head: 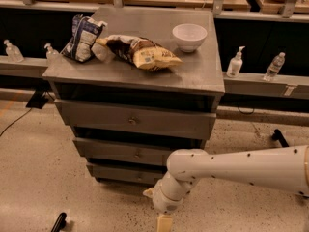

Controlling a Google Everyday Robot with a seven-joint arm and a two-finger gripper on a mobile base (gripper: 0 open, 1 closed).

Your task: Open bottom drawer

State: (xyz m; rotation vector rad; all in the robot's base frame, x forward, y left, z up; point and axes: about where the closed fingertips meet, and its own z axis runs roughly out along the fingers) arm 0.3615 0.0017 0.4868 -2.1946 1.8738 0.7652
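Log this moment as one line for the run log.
bottom drawer: shut | hand: low near floor, in front of drawer's right end | grasp: none yet

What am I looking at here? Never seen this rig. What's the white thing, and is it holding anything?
There is one camera view, looking down at the front of a grey three-drawer cabinet. Where the camera is mounted isn't on record. The white tube coming in from the right is the robot's single arm. Its gripper hangs low at the picture's bottom edge, in front of the bottom drawer, the smallest one. I see nothing held. On top sit a white bowl, a blue-and-white bag and a brown-and-yellow snack bag. Bottles stand on the ledge behind.
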